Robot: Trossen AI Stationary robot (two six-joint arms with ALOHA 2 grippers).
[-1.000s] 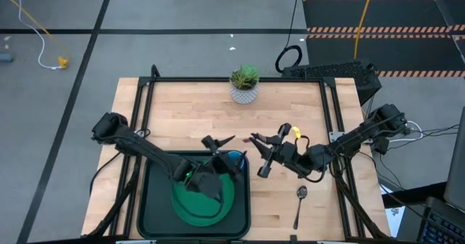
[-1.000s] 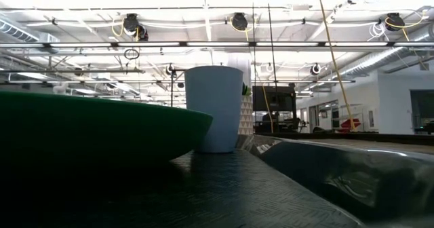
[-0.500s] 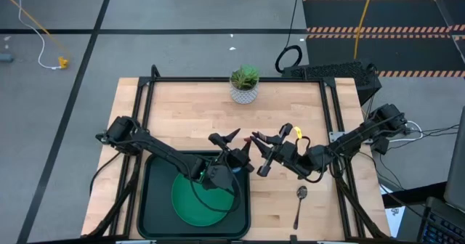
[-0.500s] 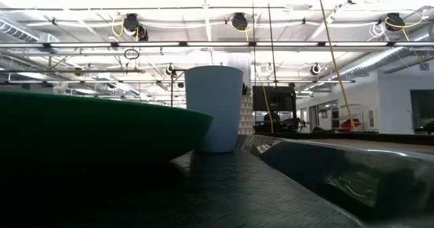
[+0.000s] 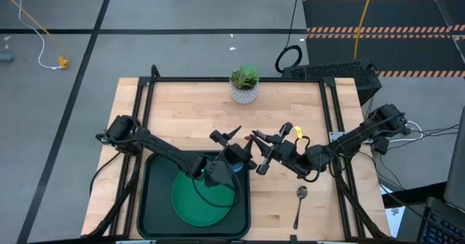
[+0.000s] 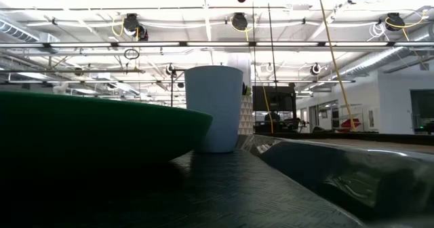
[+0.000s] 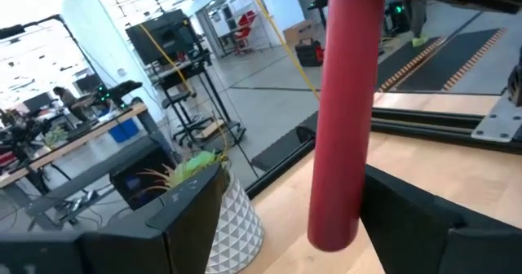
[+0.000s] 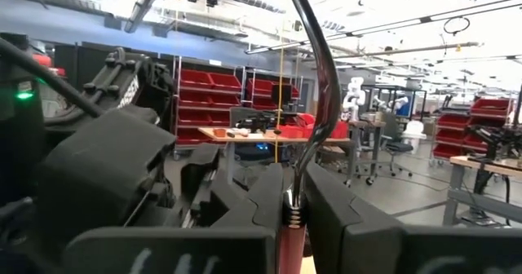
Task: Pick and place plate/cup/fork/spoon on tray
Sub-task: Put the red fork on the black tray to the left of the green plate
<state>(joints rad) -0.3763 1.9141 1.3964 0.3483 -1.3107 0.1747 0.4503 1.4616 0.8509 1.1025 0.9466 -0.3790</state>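
Observation:
The green plate (image 5: 202,202) and the light-blue cup (image 5: 237,162) sit in the dark tray (image 5: 149,200); the low view shows the plate (image 6: 102,129) and the cup (image 6: 214,109) standing upright on the tray floor. My right gripper (image 5: 263,151) is shut on the red-handled fork (image 7: 347,103), above the table by the tray's far right corner. My left gripper (image 5: 236,145) is open above the cup. Its fingers (image 7: 188,217) stand on either side of the fork's handle without touching it. The silver spoon (image 5: 299,204) lies on the table to the tray's right. My right gripper pinches the fork between its two fingers where the red handle meets the metal neck (image 8: 289,218). The fork is lifted clear of the table. Its handle's free end (image 7: 330,233) reaches toward my left gripper, and the tines are out of frame.
A white patterned plant pot (image 5: 245,84) stands at the table's far edge, behind both grippers. Bare wood lies between the pot and the tray and right of the spoon.
My left gripper has gone toward the table's right and far side, to the fork in my right gripper. It stays open, now around the red handle. The plate, partly hidden before, lies uncovered in the tray.

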